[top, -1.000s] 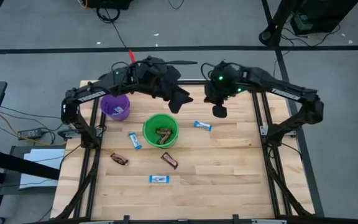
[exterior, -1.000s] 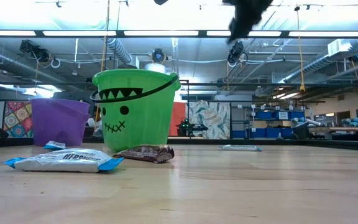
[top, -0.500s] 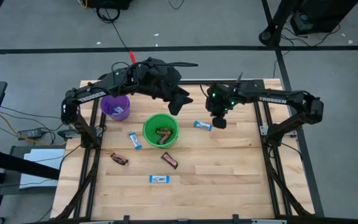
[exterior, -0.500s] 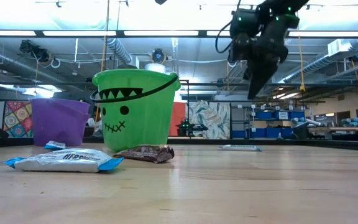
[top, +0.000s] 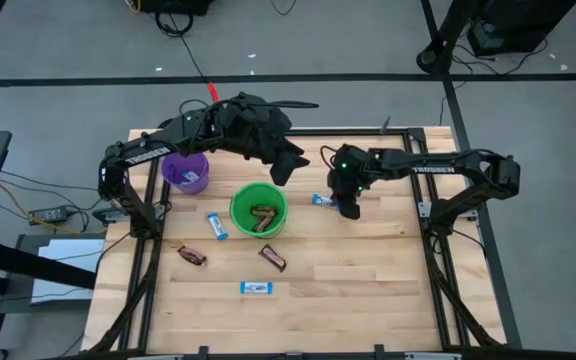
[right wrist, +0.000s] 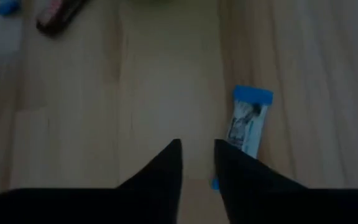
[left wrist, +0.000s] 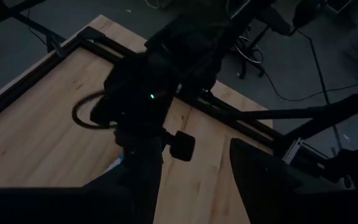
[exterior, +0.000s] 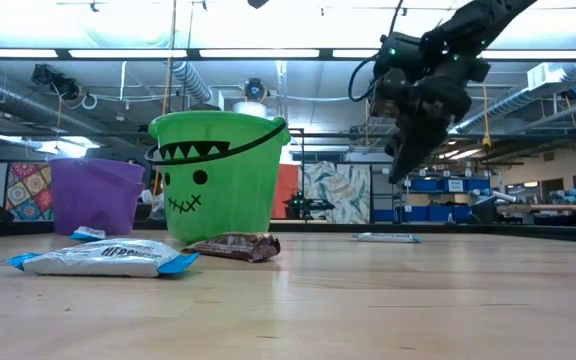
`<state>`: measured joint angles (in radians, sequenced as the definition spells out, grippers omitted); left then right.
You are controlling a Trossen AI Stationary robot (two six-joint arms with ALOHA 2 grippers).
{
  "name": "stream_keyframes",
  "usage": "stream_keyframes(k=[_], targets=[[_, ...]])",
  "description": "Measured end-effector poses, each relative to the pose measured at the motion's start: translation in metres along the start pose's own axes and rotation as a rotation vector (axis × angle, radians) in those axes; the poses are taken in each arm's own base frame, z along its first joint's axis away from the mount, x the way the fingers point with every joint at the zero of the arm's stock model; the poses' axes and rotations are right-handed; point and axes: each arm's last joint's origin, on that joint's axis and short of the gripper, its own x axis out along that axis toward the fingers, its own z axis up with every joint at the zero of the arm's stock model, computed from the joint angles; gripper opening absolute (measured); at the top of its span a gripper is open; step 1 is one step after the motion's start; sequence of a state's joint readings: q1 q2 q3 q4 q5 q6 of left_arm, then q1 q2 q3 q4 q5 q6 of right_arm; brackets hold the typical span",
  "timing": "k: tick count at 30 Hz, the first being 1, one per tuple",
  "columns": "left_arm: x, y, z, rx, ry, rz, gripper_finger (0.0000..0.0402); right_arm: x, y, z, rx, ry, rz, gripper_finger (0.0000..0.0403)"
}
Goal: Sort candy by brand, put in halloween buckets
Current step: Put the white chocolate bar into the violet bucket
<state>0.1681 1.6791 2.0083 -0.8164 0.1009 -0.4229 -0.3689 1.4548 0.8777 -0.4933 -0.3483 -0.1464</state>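
Target candy: a blue-and-white bar (top: 325, 201) lying flat on the surface, on the right side of the green bucket (top: 258, 210) and apart from it.
Same bar, close up: in the right wrist view the blue-and-white bar (right wrist: 248, 122) lies just beside the gripper's fingertips, off to one side of the gap rather than between them.
Long axis: in the high view the bar runs roughly left to right with a slight tilt; in the right wrist view it runs nearly along the direction the fingers point, so the jaws would close across its short width.
Look of the bar: small, flat, white middle with print too small to read, bright blue crimped ends.
Nearer arm: the right gripper (top: 348, 208) hangs over the bar's right end, above the surface and not touching it in the low view.
Right gripper state: fingers a little apart with a narrow gap, holding nothing.
Judged next need: a small sideways shift to centre the bar in the gap before lowering.
Left gripper (top: 286, 168): waits raised behind the green bucket, jaws parted and empty.
Other candy: two brown bars (top: 261, 215) inside the green bucket; more bars scattered on the surface in front.
Purple bucket (top: 185, 172): at the back left, well apart from the target bar.
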Motion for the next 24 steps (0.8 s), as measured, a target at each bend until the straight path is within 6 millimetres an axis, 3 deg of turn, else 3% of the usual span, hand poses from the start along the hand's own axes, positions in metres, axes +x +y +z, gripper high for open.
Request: stream_keyframes(k=[8, 12, 16, 24], targets=[[0.000, 0.000, 0.000, -0.030, 0.000, 0.000, 0.0193, 0.012, -0.013, -0.018, 0.058, -0.035, -0.094, 0.0264], [0.000, 0.000, 0.000, -0.031, -0.001, -0.001, 0.0193, 0.020, -0.017, -0.031, 0.054, -0.029, -0.176, 0.0311], [0.000, 0.000, 0.000, -0.034, -0.002, -0.001, 0.0193, 0.027, -0.018, -0.043, 0.048, -0.044, -0.214, 0.0321], [0.000, 0.000, 0.000, -0.040, -0.004, -0.002, 0.0193, 0.052, -0.023, -0.054, 0.073, 0.015, -0.162, 0.0303]])
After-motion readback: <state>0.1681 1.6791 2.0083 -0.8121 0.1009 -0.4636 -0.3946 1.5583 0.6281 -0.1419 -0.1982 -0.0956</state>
